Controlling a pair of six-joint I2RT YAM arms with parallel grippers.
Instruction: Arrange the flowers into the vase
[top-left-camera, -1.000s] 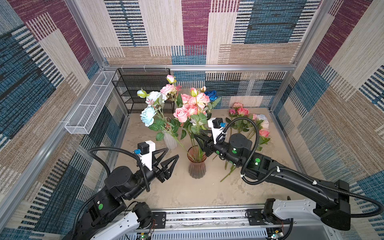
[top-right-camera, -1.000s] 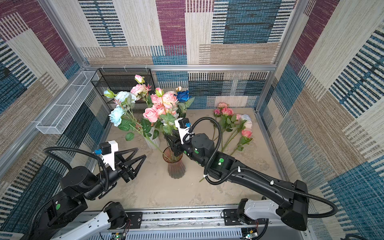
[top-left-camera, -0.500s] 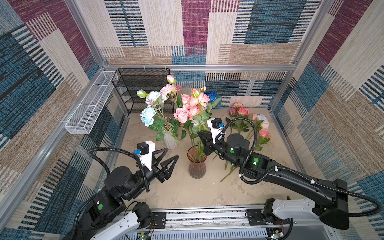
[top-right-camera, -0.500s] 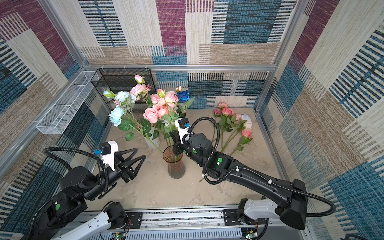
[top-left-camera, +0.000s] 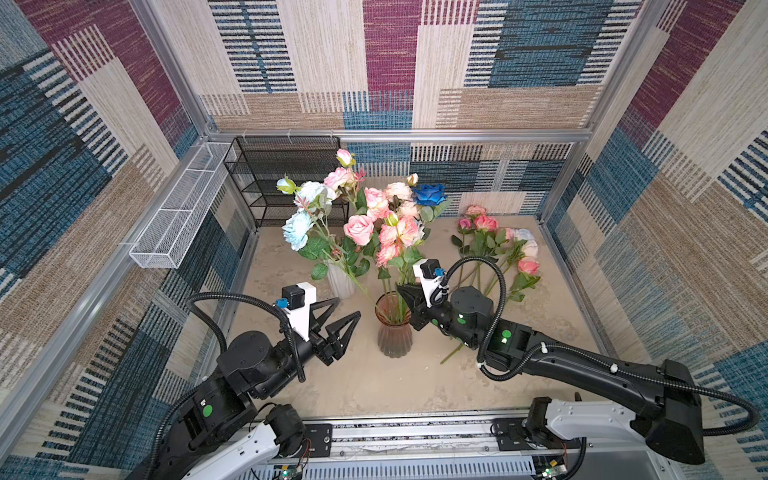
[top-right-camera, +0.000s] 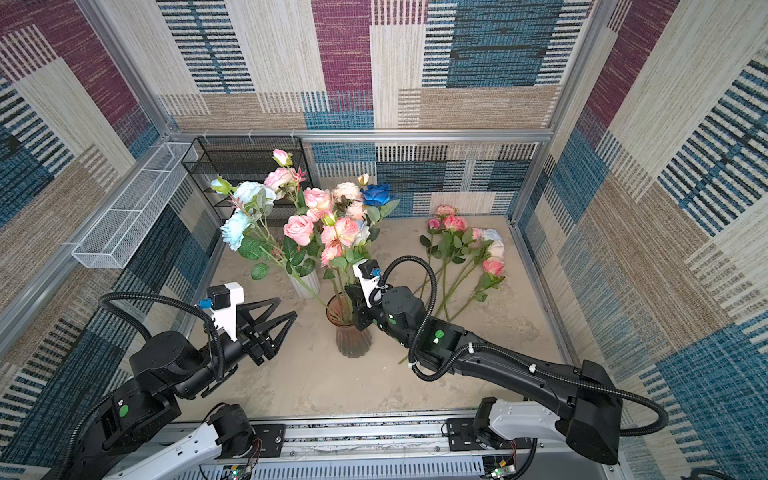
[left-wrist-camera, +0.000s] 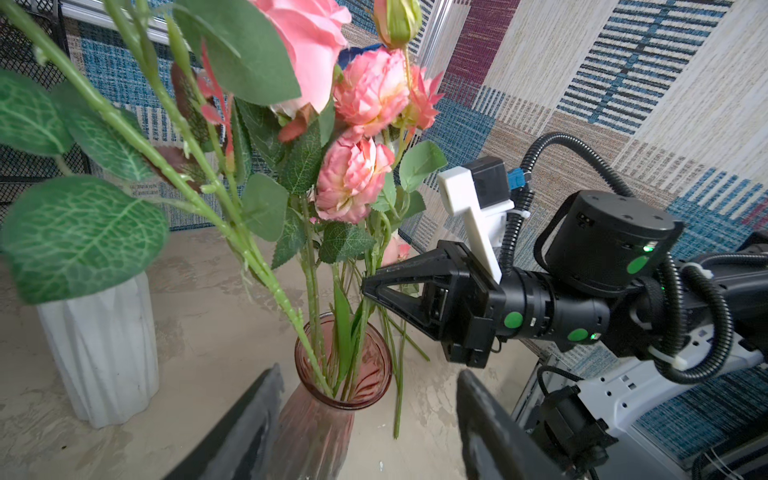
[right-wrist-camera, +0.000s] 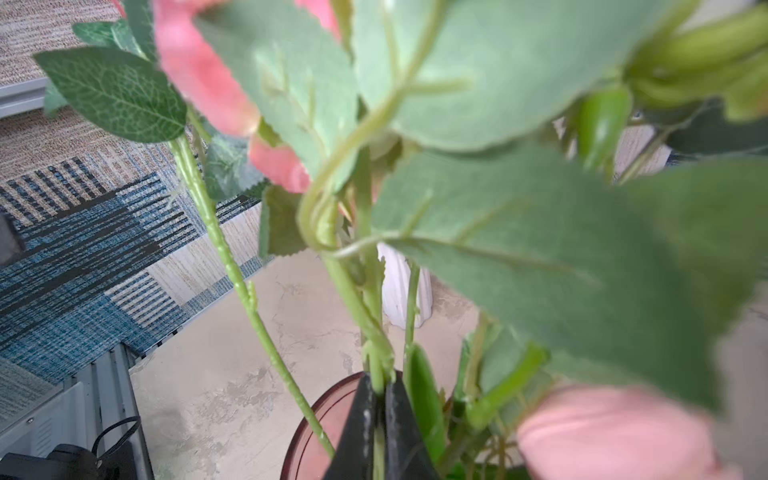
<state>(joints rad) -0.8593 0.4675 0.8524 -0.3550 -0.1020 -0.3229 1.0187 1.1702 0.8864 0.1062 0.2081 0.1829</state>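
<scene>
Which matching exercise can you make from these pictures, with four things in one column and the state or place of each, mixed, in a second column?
Things:
1. left gripper
2. right gripper
3. white vase
4. loose flowers

States or places:
A. lying on the table
B. shut on a green stem
C. open, holding nothing
D. upright beside the pink vase

Pairs: 1-C, 2-B, 3-D, 4-A.

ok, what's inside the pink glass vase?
Several green stems stand in the pink vase, blooms above the rim. The right tool is shut on one stem just over the mouth. Stem ends low down are hidden by the ribbed tinted glass.
</scene>
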